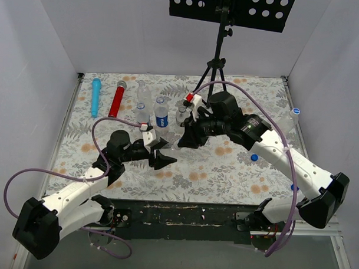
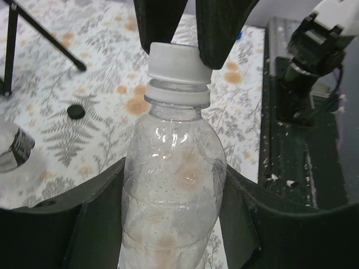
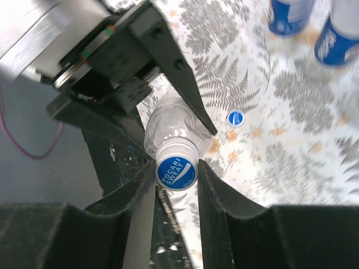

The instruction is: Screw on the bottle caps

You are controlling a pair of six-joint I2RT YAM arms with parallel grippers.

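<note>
My left gripper [image 2: 175,171] is shut on the body of a clear, empty plastic bottle [image 2: 174,196] and holds it above the table. A bottle cap sits on its neck, white-sided in the left wrist view [image 2: 178,63] and blue-topped in the right wrist view [image 3: 176,172]. My right gripper [image 3: 176,167] is shut on this cap, one finger [image 3: 134,196] on each side. In the top view the two grippers meet mid-table, the left [image 1: 161,159] and the right [image 1: 185,139], and they hide the bottle. Loose blue caps [image 1: 254,156] [image 1: 296,110] [image 1: 294,187] lie at the right.
Several upright bottles [image 1: 161,113] stand at centre back, beside a blue cylinder [image 1: 96,97] and a red cylinder [image 1: 117,99]. A tripod [image 1: 216,59] stands at the back. A black cap [image 2: 76,112] and a blue cap [image 3: 235,117] lie on the floral cloth.
</note>
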